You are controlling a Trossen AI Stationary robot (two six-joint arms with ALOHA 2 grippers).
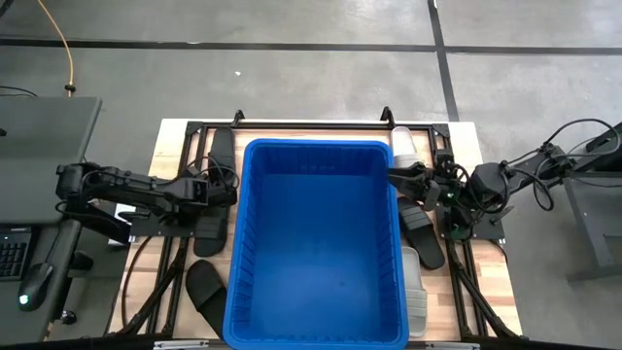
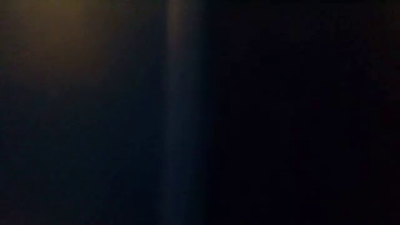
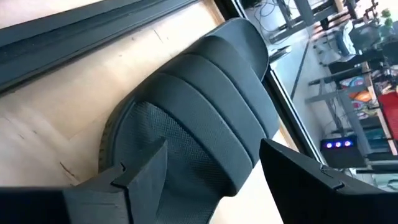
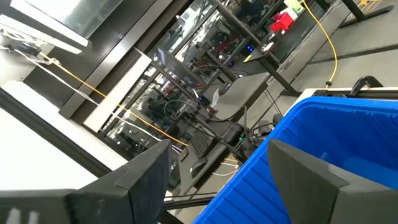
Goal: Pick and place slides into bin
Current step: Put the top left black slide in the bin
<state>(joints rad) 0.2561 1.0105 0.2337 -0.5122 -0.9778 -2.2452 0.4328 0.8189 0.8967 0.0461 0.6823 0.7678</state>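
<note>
The blue bin [image 1: 316,243] stands in the middle of the table. Black slides lie to its left [image 1: 222,156], [image 1: 212,230], [image 1: 206,287]. To its right lie a white slide [image 1: 403,146], a black one [image 1: 425,231] and another white one [image 1: 414,287]. My left gripper [image 1: 222,190] is open just left of the bin. In its wrist view its fingers stand on either side of a black slide [image 3: 199,118] that lies flat on the wood. My right gripper [image 1: 394,178] is open and empty at the bin's right rim [image 4: 323,143].
A black metal frame [image 1: 194,126] runs round the wooden tabletop. The bin takes up most of the middle, leaving narrow strips on either side. The low view is dark and shows nothing. Cables and a monitor stand beyond the table's left side.
</note>
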